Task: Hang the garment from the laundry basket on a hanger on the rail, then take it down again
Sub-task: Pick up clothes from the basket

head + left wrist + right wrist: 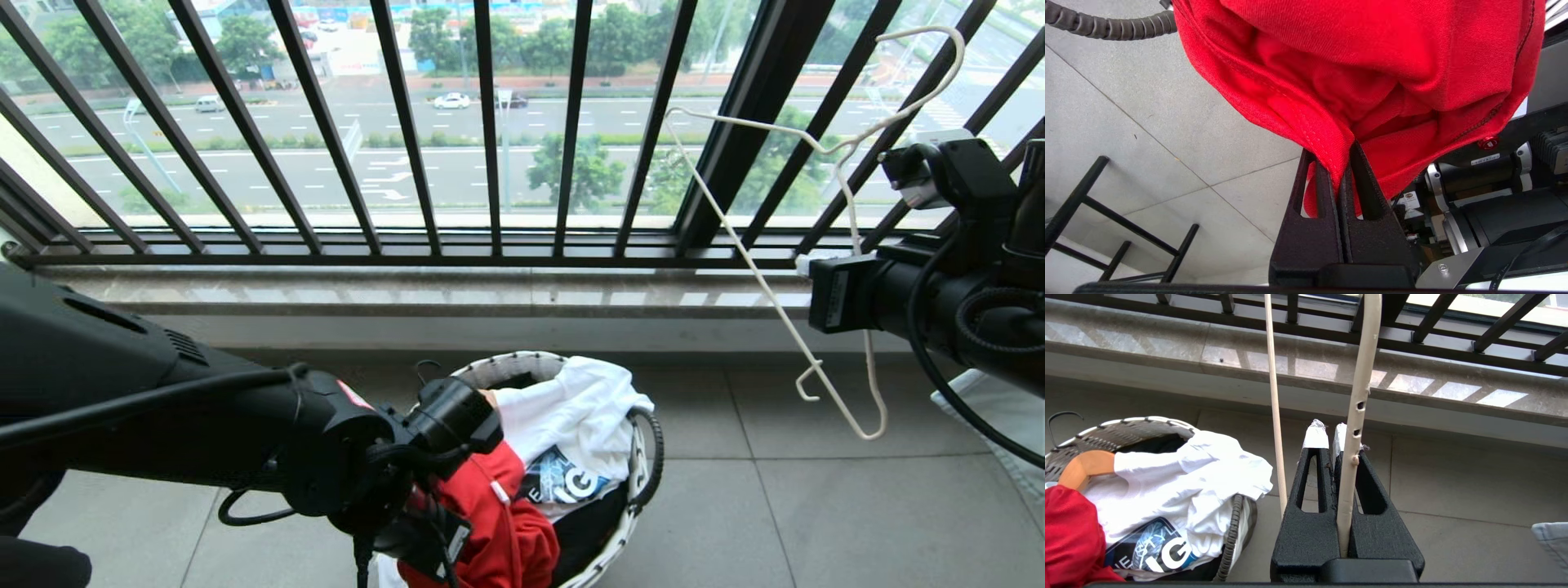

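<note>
Over grey tiles, the red garment [1355, 69] hangs bunched and creased.

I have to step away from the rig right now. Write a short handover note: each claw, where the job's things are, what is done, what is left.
Left claw: shut on a fold of the red T-shirt, low over the laundry basket.
Right claw: shut on the cream wire hanger, held up at the right before the balcony railing.
Basket: on the floor tiles, with a white garment and a wooden hanger in it.
Done: shirt and hanger both gripped.
Left: put the shirt on the hanger, hang it on the rail (not in view), then take it down.
</note>
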Controlling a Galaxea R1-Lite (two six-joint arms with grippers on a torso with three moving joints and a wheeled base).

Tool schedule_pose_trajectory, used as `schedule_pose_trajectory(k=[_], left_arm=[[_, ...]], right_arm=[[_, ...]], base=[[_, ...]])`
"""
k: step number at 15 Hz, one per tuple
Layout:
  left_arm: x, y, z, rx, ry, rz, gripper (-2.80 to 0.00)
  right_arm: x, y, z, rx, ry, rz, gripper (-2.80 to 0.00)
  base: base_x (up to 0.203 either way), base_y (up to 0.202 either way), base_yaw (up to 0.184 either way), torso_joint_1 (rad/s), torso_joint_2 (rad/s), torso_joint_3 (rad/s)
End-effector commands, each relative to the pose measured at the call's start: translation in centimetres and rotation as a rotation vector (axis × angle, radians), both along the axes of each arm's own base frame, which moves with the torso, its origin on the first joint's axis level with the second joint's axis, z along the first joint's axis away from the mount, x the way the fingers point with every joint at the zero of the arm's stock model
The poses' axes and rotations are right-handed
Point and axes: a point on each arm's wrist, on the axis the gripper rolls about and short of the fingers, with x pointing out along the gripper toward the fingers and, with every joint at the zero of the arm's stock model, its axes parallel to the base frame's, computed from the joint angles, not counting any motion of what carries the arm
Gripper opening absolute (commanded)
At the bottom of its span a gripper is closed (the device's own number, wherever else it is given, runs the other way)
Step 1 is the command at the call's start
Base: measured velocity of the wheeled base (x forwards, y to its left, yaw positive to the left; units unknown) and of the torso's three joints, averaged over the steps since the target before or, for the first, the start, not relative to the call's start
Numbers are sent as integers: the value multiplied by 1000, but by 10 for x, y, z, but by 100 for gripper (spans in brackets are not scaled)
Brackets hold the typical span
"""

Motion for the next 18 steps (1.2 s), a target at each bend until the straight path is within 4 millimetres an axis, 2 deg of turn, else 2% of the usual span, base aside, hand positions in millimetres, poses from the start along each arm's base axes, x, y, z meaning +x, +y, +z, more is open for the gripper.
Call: schedule_pose_trajectory(k=[1, 5, 6, 9, 16, 18], left_arm=[[0, -5, -22, 56, 57, -15, -280], [-3, -7, -18, 46, 48, -26, -280], [-4, -7, -16, 41, 42, -26, 0], [-8, -3, -1, 11, 8, -31, 0], [-13, 3, 2, 42, 4, -57, 0], [-14, 5, 10, 32, -27, -50, 0]], right_arm=[[0, 0, 0, 0, -2, -4, -280], [0, 0, 0, 0, -2, -3, -280], [0, 0, 0, 0, -2, -4, -280], [1, 0, 0, 0, -1, -4, -280], [1, 0, 0, 1, -1, -3, -280], [1, 0, 0, 1, -1, -4, -280]], base=[[0, 0, 0, 0, 0, 0], [0, 0, 0, 0, 0, 0], [0, 0, 0, 0, 0, 0], [0, 0, 0, 0, 0, 0], [0, 0, 0, 0, 0, 0], [0, 0, 0, 0, 0, 0]])
